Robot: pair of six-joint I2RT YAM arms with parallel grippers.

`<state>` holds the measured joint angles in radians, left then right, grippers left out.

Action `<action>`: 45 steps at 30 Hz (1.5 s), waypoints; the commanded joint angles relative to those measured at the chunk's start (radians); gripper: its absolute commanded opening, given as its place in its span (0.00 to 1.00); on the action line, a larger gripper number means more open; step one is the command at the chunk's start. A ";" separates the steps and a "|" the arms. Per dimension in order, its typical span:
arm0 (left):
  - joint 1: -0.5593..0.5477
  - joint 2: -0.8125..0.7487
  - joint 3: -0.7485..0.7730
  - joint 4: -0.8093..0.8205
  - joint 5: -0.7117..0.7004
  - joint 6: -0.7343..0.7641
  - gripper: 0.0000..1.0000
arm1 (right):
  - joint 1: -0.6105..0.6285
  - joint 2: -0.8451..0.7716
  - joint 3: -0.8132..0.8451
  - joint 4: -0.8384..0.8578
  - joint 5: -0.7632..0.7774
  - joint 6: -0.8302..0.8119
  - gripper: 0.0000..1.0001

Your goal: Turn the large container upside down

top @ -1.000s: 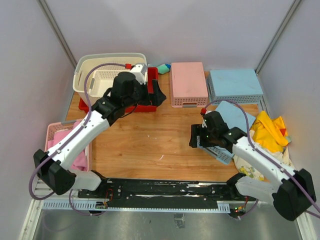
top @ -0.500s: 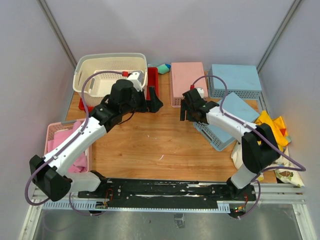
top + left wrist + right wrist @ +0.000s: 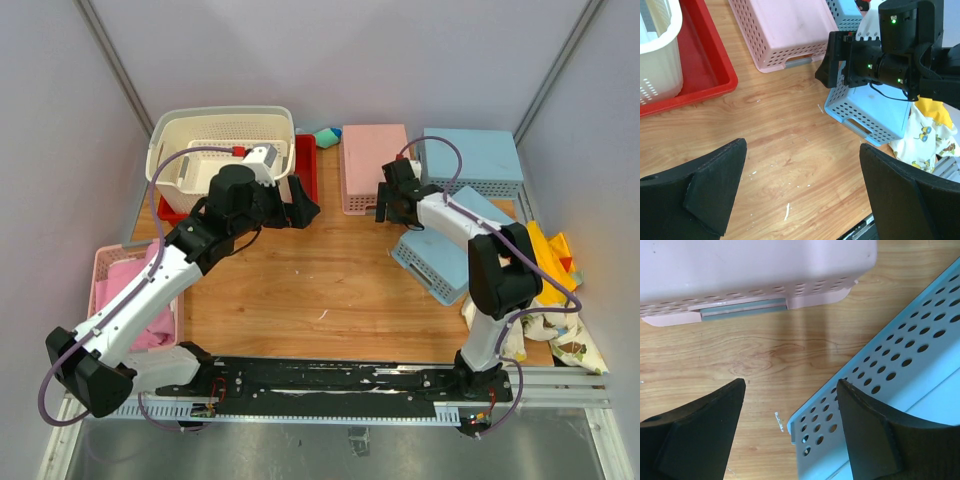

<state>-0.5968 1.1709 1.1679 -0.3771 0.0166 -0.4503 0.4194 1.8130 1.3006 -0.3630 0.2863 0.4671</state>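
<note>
The large container (image 3: 222, 128) is a deep cream perforated basket standing upright at the back left, its near part over a red tray (image 3: 304, 165). A smaller white basket (image 3: 205, 163) lies inside it. Its cream wall shows at the top left of the left wrist view (image 3: 659, 55). My left gripper (image 3: 303, 207) is open and empty, just right of the container, over bare wood (image 3: 802, 192). My right gripper (image 3: 384, 205) is open and empty, low over the wood between a pink basket and a blue basket (image 3: 790, 427).
An upside-down pink basket (image 3: 375, 167) and blue basket (image 3: 470, 165) stand at the back. Another blue basket (image 3: 440, 255) lies tilted at the right, beside yellow cloth (image 3: 548, 262). A pink basket with pink cloth (image 3: 125, 295) sits at the left edge. A small green toy (image 3: 327, 137) lies behind the tray.
My right arm has moved straight back to the back middle, beside the pink basket. My left gripper has drawn slightly back from the red tray.
</note>
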 commanded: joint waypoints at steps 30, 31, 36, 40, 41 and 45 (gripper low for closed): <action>0.002 -0.063 -0.076 0.101 -0.078 -0.019 0.99 | -0.020 -0.011 0.028 -0.053 0.041 -0.095 0.78; 0.003 -0.070 -0.077 0.095 -0.086 -0.014 0.99 | -0.029 0.012 0.063 -0.070 0.022 -0.088 0.78; 0.003 -0.080 -0.068 0.075 -0.144 0.028 0.99 | -0.018 -0.036 0.070 -0.035 -0.131 -0.073 0.77; 0.003 -0.040 -0.015 0.054 -0.201 0.076 0.99 | 0.018 -0.156 0.003 -0.017 -0.207 -0.072 0.77; 0.003 -0.025 0.003 0.047 -0.220 0.088 0.99 | 0.026 -0.195 -0.024 -0.012 -0.218 -0.071 0.77; 0.004 0.045 0.079 0.022 -0.322 0.134 0.99 | 0.044 -0.357 -0.192 -0.004 -0.225 -0.061 0.77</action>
<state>-0.5968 1.1591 1.1557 -0.3401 -0.1745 -0.3847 0.4389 1.5955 1.2266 -0.3634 0.1001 0.3859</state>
